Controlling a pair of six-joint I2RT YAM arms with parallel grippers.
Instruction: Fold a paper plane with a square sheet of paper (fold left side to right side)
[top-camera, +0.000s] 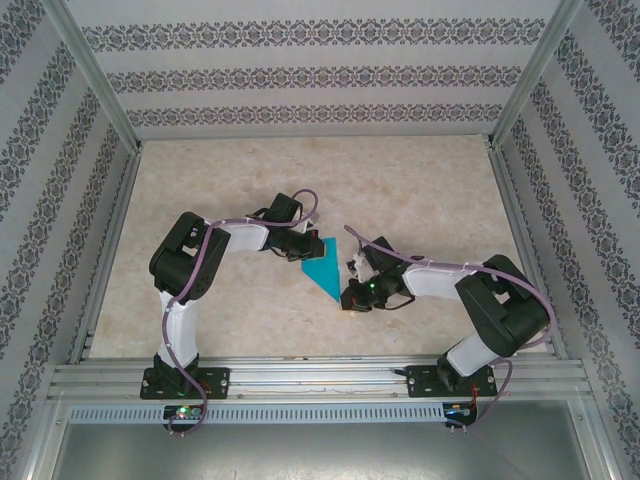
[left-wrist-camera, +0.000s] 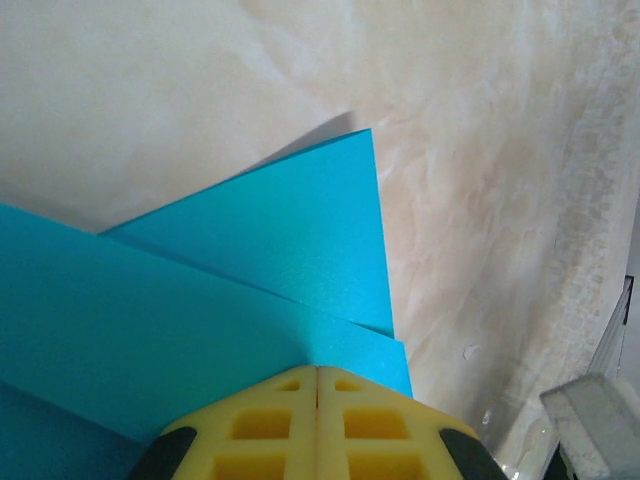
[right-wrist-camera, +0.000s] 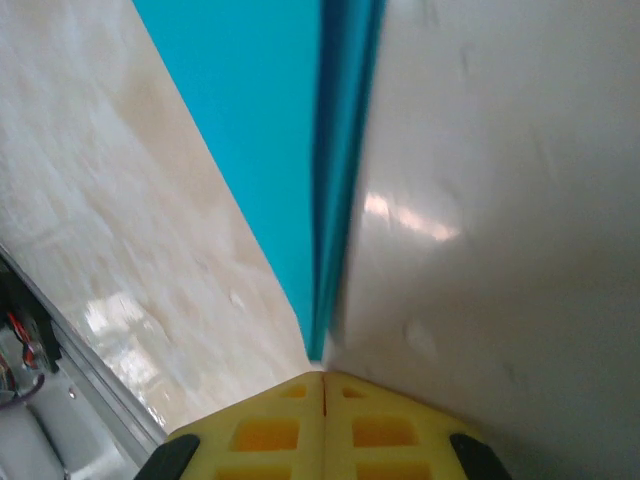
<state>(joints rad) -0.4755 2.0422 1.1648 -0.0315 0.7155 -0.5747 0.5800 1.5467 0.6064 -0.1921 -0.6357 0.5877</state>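
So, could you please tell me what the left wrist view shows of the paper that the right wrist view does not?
Left wrist view: the folded turquoise paper as overlapping flaps ahead of the left tool, one flap's corner, and a metal frame piece. Right wrist view: the paper narrowing to a point at the right tool, a fold edge standing up, and a rail. Shared: the marbled table top, and yellow tools shut at the paper's edge.

In the left wrist view the paper (left-wrist-camera: 200, 320) runs off the left and bottom edges and is partly hidden by the left gripper (left-wrist-camera: 318, 378). In the right wrist view its layered edge is blurred.
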